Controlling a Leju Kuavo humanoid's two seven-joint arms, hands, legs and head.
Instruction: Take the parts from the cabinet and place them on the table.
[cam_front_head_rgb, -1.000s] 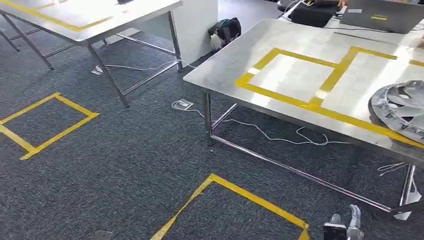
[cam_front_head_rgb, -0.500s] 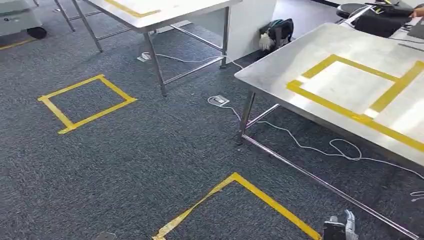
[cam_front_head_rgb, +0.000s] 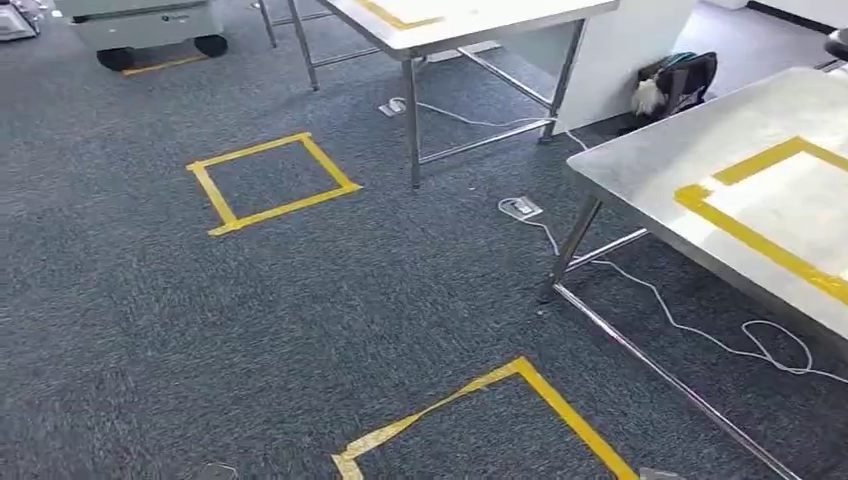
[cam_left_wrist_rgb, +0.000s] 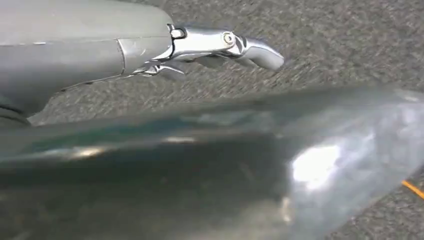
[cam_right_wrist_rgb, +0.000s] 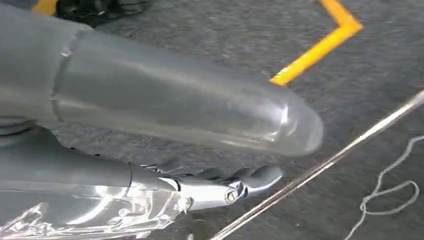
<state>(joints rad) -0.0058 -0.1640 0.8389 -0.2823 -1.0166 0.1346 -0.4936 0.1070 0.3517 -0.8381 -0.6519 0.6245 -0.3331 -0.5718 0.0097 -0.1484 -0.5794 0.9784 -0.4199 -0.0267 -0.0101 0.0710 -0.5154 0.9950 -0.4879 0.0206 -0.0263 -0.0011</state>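
Left hand: silver fingers loosely apart over carpet, nothing gripped. Right hand: same, empty. Parts and cabinet nowhere visible. Steel table with yellow tape outline stands right. Risk: loose white cable trailing on grey speckled carpet beside table legs could snag feet while walking.
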